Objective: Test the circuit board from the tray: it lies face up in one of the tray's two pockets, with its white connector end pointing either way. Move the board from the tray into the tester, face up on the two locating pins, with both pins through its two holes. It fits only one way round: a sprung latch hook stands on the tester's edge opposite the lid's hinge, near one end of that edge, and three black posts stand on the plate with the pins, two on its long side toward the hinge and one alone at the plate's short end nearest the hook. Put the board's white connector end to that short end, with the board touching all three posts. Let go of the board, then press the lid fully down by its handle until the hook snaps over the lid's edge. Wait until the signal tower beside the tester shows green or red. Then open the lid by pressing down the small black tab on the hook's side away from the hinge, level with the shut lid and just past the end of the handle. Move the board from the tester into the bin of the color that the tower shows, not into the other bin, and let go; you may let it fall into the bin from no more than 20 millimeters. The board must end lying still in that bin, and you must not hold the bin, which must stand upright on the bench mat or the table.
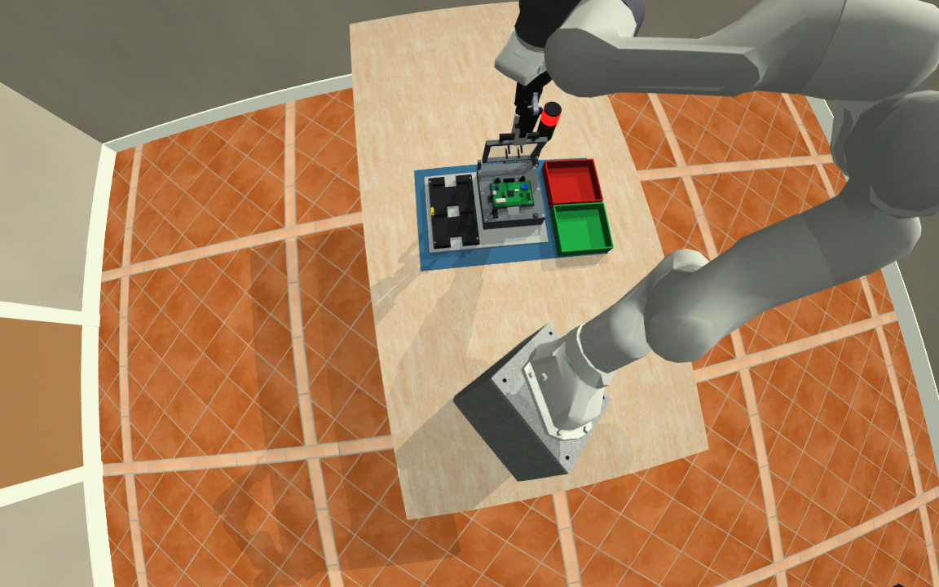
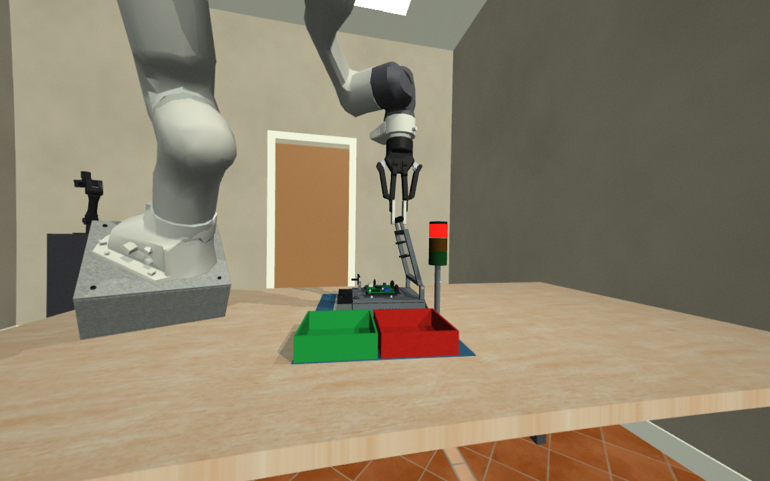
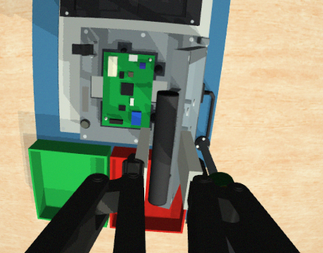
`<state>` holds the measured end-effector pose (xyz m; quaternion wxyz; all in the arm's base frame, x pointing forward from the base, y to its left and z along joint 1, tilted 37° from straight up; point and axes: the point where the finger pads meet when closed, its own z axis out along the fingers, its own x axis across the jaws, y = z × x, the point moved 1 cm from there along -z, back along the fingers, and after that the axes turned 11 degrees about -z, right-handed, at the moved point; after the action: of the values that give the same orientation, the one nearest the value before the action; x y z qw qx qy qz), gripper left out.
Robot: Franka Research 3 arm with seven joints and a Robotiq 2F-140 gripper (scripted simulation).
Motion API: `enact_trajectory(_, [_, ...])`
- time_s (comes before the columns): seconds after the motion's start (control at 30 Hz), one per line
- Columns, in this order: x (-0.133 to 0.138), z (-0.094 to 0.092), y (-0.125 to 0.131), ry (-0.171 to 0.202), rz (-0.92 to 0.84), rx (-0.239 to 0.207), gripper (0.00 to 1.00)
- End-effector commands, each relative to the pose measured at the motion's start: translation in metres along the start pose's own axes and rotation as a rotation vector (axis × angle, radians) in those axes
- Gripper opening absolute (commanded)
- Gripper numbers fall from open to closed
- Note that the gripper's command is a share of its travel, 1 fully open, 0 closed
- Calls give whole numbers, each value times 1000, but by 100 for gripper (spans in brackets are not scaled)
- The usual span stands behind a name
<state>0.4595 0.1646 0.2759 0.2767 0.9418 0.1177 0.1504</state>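
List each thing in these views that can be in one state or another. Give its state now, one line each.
Lid: open, raised steeply on its hinge.
Circuit board: face up in the tester.
Signal tower: red lit.
Tray: both pockets empty.
Red bin: upright, empty.
Green bin: upright, empty.
Gripper: nearly shut, holding nothing, above the lid's handle.
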Motion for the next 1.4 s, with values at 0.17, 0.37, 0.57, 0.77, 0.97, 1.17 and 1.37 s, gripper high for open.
enact_trajectory(0.17, [0, 1, 1, 1, 3, -1, 16])
enact_trajectory(0.37, [-1, 2, 2, 1, 3, -1, 16])
enact_trajectory(0.57, [-1, 2, 2, 1, 3, -1, 16])
enact_trajectory(0.77, [-1, 2, 2, 1, 3, -1, 16])
enact_trajectory(0.97, [-1, 2, 2, 1, 3, -1, 16])
enact_trajectory(1.17, [-1, 2, 2, 1, 3, -1, 16])
enact_trajectory(1.37, [-1, 2, 2, 1, 3, -1, 0])
